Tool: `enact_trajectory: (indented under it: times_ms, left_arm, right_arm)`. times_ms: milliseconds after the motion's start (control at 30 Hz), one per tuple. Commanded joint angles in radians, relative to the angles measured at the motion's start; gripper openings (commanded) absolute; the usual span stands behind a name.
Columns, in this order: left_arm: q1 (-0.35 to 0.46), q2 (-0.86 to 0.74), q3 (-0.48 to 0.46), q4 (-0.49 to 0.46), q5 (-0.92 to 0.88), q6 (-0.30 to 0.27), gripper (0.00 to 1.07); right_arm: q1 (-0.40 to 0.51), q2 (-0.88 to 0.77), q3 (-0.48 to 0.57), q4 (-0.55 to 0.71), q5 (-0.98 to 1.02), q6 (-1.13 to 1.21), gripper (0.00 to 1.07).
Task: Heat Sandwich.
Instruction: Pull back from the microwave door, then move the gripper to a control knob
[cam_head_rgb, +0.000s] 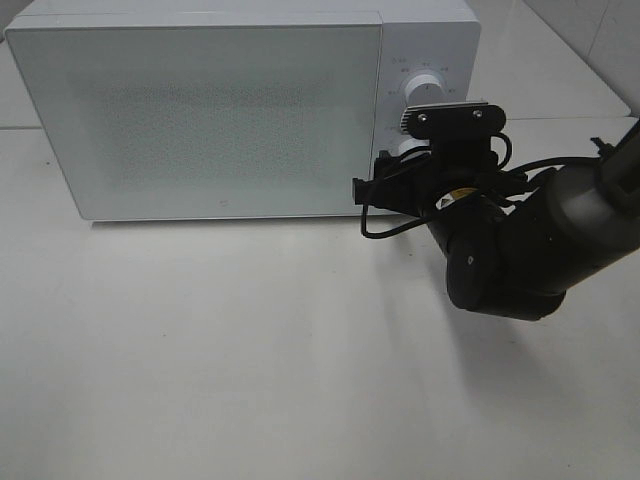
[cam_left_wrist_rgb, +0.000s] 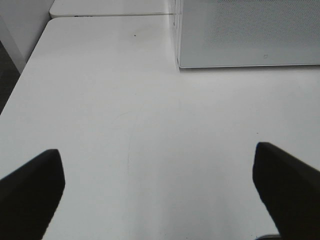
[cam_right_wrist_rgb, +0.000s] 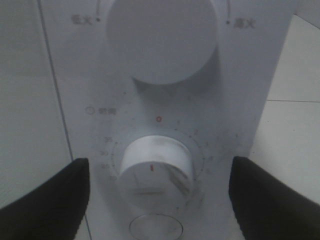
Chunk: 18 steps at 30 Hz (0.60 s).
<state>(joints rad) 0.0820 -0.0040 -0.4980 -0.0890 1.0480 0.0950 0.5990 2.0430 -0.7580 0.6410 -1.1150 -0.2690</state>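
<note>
The sandwich appears in none of the three views, so its place, its facing and the run of its long axis cannot be told.

One white microwave (cam_head_rgb: 220, 110) stands on the white worktop (cam_head_rgb: 250, 360), its long side running across the high view. Its single door (cam_head_rgb: 200, 105) is closed and its speckled panel shows nothing of the inside. Beside the door, at the microwave's end, is one narrow control panel (cam_right_wrist_rgb: 240, 90) with two round white knobs and one round button. The upper knob (cam_right_wrist_rgb: 162, 37) is plain. The lower knob (cam_right_wrist_rgb: 157, 167) sits below it inside a ring of printed numbers, and the red mark on its face points up toward the red zero. The button (cam_right_wrist_rgb: 156, 227) lies just below the lower knob, cut off by the picture's edge.

Two tools show. The right tool (cam_right_wrist_rgb: 159, 195) is at the control panel, open. Its two dark fingers (cam_right_wrist_rgb: 45, 200) stand one on each side of the lower knob, with a gap between them and it. The dark right arm (cam_head_rgb: 520, 250) reaches in over the worktop in front of the microwave's panel end.

The left tool (cam_left_wrist_rgb: 160, 190) hangs over bare worktop in front of the microwave's other end, well apart from it, spread wide and holding nothing.
</note>
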Motion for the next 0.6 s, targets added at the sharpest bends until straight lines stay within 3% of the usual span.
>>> enact_trajectory:
  times_ms: [33, 233, 433, 467, 567, 600]
  left_arm:
    - [-0.008, -0.026, 0.003, -0.006, -0.011, -0.003, 0.97]
    - [-0.008, -0.026, 0.003, -0.006, -0.011, -0.003, 0.97]
    - [-0.008, -0.026, 0.003, -0.005, -0.011, -0.003, 0.97]
    - [-0.008, -0.026, 0.003, -0.005, -0.011, -0.003, 0.97]
    - [-0.008, -0.026, 0.003, -0.005, -0.011, -0.003, 0.97]
    - [-0.008, -0.026, 0.003, -0.005, -0.011, -0.003, 0.97]
  right_arm:
    - [-0.008, 0.012, -0.022, -0.013, 0.000, 0.013, 0.74]
    - [-0.007, 0.021, -0.034, -0.017, 0.000, 0.015, 0.73]
    - [-0.007, 0.019, -0.034, -0.019, 0.000, 0.015, 0.63]
    - [-0.007, 0.019, -0.034, -0.019, 0.000, 0.015, 0.56]
    - [-0.007, 0.019, -0.034, -0.019, 0.000, 0.016, 0.47]
    - [-0.005, 0.019, -0.034, -0.019, 0.000, 0.023, 0.35]
